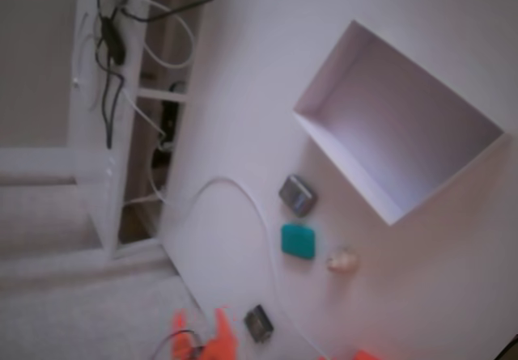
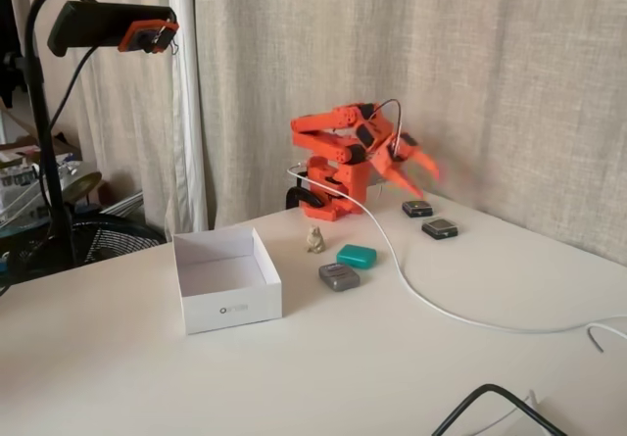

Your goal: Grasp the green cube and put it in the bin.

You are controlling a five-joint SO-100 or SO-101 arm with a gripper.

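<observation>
The green cube (image 1: 299,240) (image 2: 356,256) is a small teal block lying on the white table, between a dark grey block (image 1: 297,195) (image 2: 339,276) and a small beige lump (image 1: 341,260) (image 2: 314,239). The bin (image 1: 380,194) (image 2: 227,309) is a big white open box with nothing inside; it stands left of the blocks in the fixed view that shows the whole arm. My orange gripper (image 2: 411,173) (image 1: 200,321) hangs in the air near the arm's base, blurred, fingers spread and holding nothing. It is well away from the cube.
A white cable (image 2: 411,284) (image 1: 255,206) runs across the table past the blocks. Two small dark blocks (image 2: 417,208) (image 2: 441,228) lie below the gripper. A camera on a black gooseneck stand (image 2: 108,24) rises at the left. A black cable (image 2: 490,402) loops at the front edge.
</observation>
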